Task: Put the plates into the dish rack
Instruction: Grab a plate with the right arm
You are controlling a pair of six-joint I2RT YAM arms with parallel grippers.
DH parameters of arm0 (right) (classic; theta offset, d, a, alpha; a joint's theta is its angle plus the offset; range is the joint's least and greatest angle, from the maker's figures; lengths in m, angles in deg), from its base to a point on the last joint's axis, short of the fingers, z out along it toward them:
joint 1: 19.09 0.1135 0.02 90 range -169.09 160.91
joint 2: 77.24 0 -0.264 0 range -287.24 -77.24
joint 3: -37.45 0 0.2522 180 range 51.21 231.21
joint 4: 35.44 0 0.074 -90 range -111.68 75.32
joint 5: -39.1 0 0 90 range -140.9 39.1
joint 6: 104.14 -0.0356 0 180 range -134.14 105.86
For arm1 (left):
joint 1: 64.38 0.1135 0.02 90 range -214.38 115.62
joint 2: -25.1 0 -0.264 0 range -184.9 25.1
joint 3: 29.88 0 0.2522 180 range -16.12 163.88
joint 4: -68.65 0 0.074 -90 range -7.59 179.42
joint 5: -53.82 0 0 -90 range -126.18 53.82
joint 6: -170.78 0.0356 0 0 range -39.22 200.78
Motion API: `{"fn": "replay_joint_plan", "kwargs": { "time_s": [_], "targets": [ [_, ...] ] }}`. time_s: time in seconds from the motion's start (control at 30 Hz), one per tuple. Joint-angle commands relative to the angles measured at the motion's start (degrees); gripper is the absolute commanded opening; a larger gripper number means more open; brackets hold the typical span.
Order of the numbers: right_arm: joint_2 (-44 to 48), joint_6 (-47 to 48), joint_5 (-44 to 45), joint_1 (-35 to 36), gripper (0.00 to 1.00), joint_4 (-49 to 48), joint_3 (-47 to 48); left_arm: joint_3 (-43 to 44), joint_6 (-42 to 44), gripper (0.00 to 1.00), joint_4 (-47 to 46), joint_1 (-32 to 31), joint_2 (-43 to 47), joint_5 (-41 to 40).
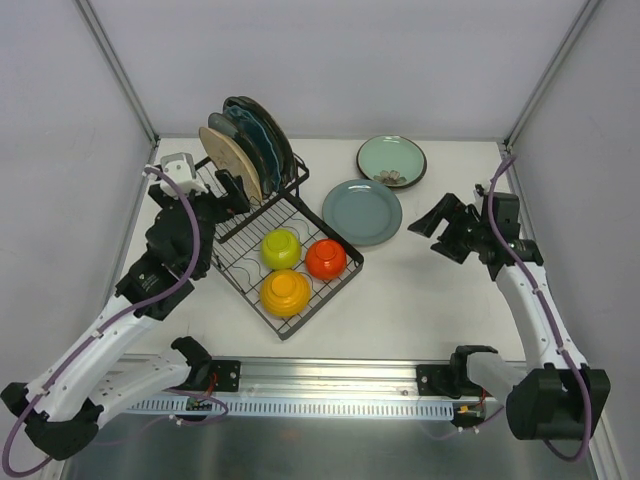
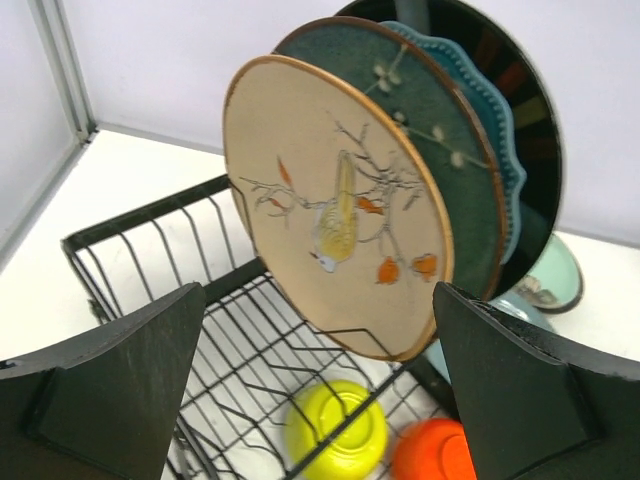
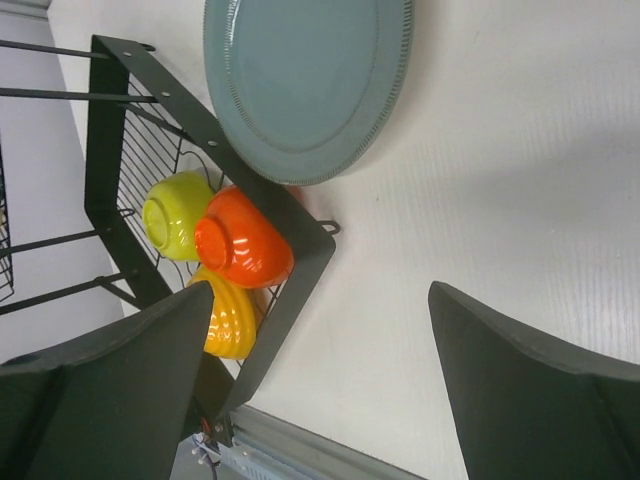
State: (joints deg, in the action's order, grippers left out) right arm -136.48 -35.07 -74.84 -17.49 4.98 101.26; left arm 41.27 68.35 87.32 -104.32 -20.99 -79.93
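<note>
The left gripper (image 2: 318, 300) is spread wide and holds nothing. Just ahead of it the tan bird-painted plate (image 2: 335, 210) stands upright in the dish rack (image 2: 150, 215), with darker plates (image 2: 465, 170) behind. The right gripper (image 3: 320, 295) is also spread and empty, above the table (image 3: 520, 200) near the flat grey-blue plate (image 3: 300, 80). The mint green plate (image 1: 391, 160) lies beyond.

- Lime-yellow bowl (image 1: 281, 248): looks turned mouth-down; the farthest of three bowls grouped close together.
- Red-orange bowl (image 1: 326, 259): just right of the lime one, also dome-up.
- Amber bowl (image 1: 285, 292): ribbed in rings, nearest of the three, just beside both others.
- White surface (image 1: 430, 300): matte, lightly textured.
- Metal rail (image 1: 340, 385): runs along the near edge of the surface.
- Pale back wall (image 1: 340, 60), with a slim metal post (image 1: 115, 65) at the left corner.
</note>
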Motion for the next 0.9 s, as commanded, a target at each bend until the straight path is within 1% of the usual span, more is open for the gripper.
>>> {"fn": "replay_joint_plan", "kwargs": {
  "time_s": [0.0,0.03,0.1,0.13,0.23,0.27,0.3,0.33,0.37,0.5,0.57,0.7,0.87],
  "targets": [
    [-2.89,-1.66,3.11,1.9,0.93,-8.01,-0.03,-1.83,4.6,0.98,-1.48,4.86,1.7,9.28],
    [-4.72,-1.66,3.55,2.61,0.93,-8.63,0.14,-2.88,4.34,0.99,-1.39,8.53,2.4,11.03],
    [-6.23,-1.83,4.69,3.22,0.92,-10.91,0.14,-3.85,3.99,0.99,-0.61,12.15,3.11,16.57],
    [-7.98,-1.84,5.57,3.66,0.92,-11.71,0.23,-4.03,3.9,0.99,-0.34,16.0,3.72,18.24],
    [-11.93,-1.57,6.28,4.02,0.92,-14.43,1.02,-4.47,3.11,0.99,0.89,21.99,4.6,25.88],
    [-13.17,-1.48,6.8,4.28,0.91,-15.05,1.28,-4.48,2.76,0.99,1.24,26.71,4.69,28.78],
    [-14.4,-1.4,7.15,4.37,0.91,-15.92,2.16,-4.48,1.97,0.99,1.77,29.11,4.69,33.68],
    [-15.45,-1.31,7.85,4.89,0.9,-16.37,2.69,-4.48,1.71,0.99,2.64,31.31,4.86,36.42],
    [-17.99,-1.31,8.12,5.07,0.9,-16.89,3.3,-4.65,1.35,0.99,3.0,34.98,4.95,37.93],
    [-24.41,-1.74,9.26,6.21,0.89,-19.35,6.12,-4.48,4.33,0.99,5.02,36.69,7.76,37.51],
    [-28.27,-1.92,9.36,6.3,0.88,-21.02,7.7,-3.25,6.7,0.99,8.53,36.87,8.9,35.85],
    [-34.6,-1.84,9.97,6.83,0.86,-21.91,11.39,-3.15,9.52,0.99,11.96,36.87,14.69,33.73],
    [-41.03,-2.01,10.41,7.27,0.84,-23.05,14.55,-5.09,9.53,0.99,17.84,36.87,19.71,37.06]
  ]
}}
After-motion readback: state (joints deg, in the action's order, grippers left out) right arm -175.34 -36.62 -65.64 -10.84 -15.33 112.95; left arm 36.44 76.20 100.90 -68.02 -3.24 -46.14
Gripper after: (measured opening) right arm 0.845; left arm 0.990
